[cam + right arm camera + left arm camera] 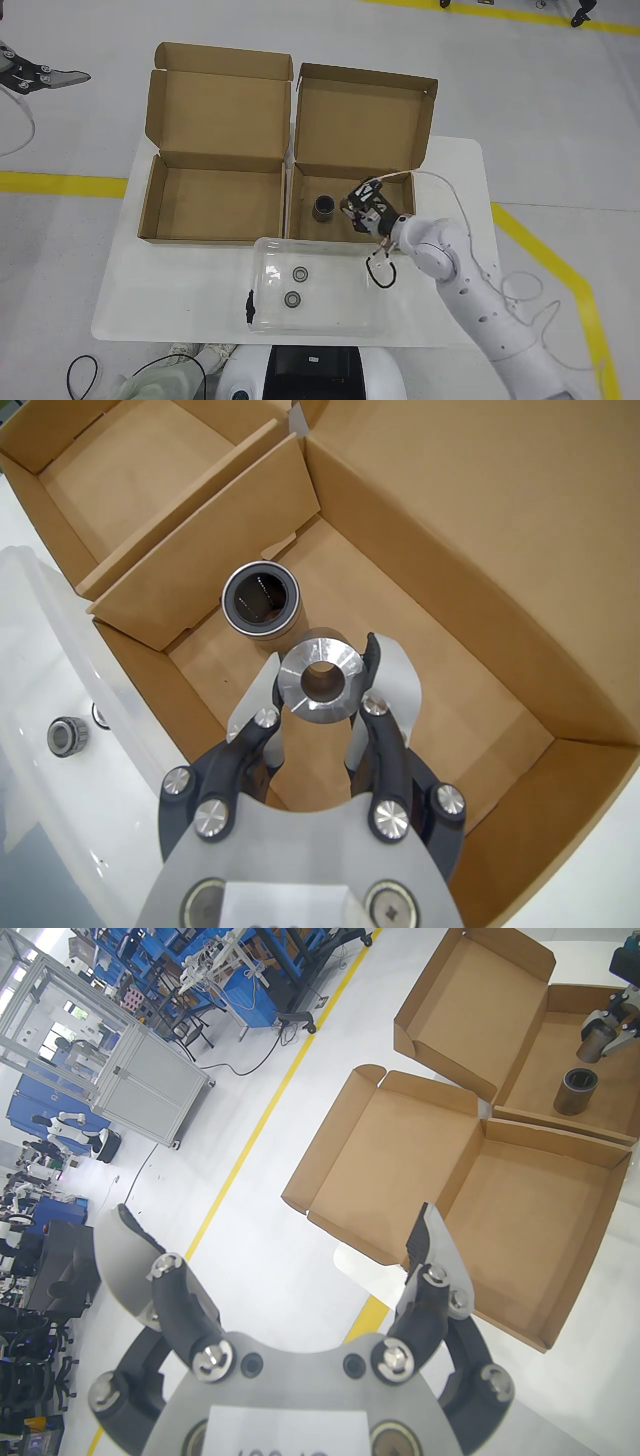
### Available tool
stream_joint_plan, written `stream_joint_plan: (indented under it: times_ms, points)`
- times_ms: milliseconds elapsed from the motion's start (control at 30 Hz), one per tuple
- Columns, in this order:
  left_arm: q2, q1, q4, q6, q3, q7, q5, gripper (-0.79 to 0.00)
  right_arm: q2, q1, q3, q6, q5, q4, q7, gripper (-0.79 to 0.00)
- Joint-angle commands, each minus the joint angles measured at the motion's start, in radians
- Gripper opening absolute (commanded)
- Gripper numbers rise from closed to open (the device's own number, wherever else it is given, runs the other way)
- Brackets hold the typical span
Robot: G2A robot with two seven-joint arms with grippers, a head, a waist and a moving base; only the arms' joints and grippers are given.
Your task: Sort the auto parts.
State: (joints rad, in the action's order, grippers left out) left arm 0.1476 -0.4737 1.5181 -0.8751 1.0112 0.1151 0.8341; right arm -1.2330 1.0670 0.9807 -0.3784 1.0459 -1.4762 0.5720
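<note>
On the table (440,170), two open boxes side by side along the far edge: left box (215,205), and right box (365,120) with one cylinder (261,600) upright near its near-left corner. Against the near edge, a clear tray (340,295) with two bearings (299,273) in its left half. Over the right box, right gripper (365,207) clamped on a steel bush (320,682), seemingly off the floor, just beside the cylinder and apart from it. Beyond the table's far left corner, left gripper (272,1210) spread wide, holding nothing. Likely step: placing the bush with its like. Next: lower to the box floor clear of the cylinder, release, then on to the tray for the bearings, probably meant for the left box
</note>
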Motion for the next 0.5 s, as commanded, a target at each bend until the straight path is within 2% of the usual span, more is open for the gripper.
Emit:
stream_joint_plan:
  times_ms: [0,200,467]
  points:
    - [0.0,0.0,0.0,0.0,0.0,0.0,0.0,0.0,-0.005,-0.024,-0.013,0.004,-0.013,0.009,0.047,-0.785]
    - [0.0,0.0,0.0,0.0,0.0,0.0,0.0,0.0,-0.02,-0.087,-0.054,0.027,-0.043,0.046,0.158,-0.785]
    - [0.0,0.0,0.0,0.0,0.0,0.0,0.0,0.0,-0.038,-0.14,-0.099,0.064,-0.047,0.106,0.229,-0.785]
